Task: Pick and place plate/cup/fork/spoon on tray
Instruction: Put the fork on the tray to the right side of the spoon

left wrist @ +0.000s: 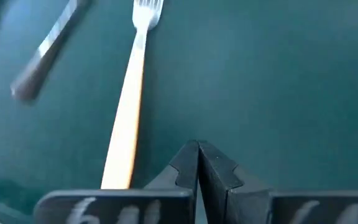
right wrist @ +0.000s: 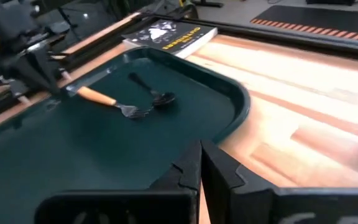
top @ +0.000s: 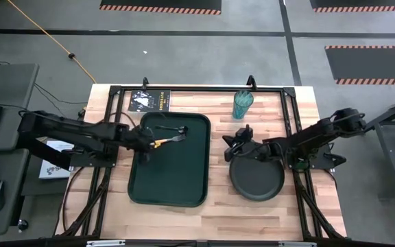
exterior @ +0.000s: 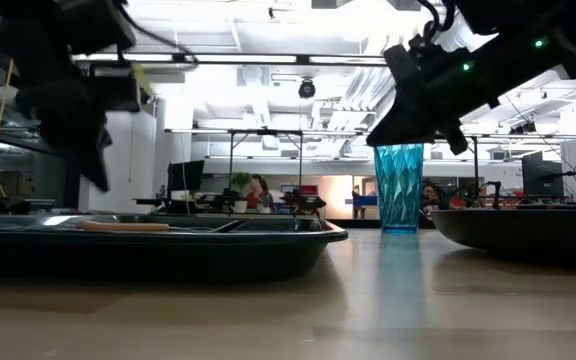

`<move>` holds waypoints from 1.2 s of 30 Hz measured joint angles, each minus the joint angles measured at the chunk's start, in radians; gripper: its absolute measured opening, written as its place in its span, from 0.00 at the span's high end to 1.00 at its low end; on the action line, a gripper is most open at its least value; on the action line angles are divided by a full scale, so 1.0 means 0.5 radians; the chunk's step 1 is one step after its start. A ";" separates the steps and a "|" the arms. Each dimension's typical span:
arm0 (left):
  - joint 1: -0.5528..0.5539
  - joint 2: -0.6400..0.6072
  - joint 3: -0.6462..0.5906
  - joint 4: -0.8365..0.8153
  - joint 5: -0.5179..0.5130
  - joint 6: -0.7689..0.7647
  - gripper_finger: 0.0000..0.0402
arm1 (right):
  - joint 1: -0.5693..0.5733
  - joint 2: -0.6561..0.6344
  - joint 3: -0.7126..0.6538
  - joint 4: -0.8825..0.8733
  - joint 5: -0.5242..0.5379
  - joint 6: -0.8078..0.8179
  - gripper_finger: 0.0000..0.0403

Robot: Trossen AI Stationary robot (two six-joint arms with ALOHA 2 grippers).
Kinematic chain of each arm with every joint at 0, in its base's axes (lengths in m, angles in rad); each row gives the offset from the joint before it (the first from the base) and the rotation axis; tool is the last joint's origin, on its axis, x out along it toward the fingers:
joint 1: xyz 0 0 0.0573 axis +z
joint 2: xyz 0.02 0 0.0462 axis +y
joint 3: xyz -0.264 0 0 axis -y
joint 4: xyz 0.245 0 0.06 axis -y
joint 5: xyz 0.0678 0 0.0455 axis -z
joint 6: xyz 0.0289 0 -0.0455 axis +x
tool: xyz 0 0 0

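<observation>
While no writing can be read, a tan wooden-handled fork (top: 168, 140) and dark metal spoon (top: 166, 128) are seen on the green plastic tray (top: 177, 182); both the left gripper (left wrist: 197, 163) and right gripper (right wrist: 199, 165) are closed, empty.

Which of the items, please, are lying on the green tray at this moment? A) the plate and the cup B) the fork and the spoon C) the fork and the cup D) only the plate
B: the fork and the spoon lie on the tray, while the plate and the cup are on the bare table beside it.
</observation>
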 joint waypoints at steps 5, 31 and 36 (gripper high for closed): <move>0.018 0.207 0.002 0.014 0.234 0.082 1.00 | -0.045 0.023 0.005 0.004 -0.001 -0.026 1.00; 0.243 0.539 0.005 0.130 -0.223 0.072 1.00 | -0.058 0.040 0.005 -0.031 -0.003 -0.030 1.00; 0.286 0.539 0.005 0.203 -0.276 0.108 1.00 | -0.058 0.040 0.005 -0.031 -0.003 -0.030 1.00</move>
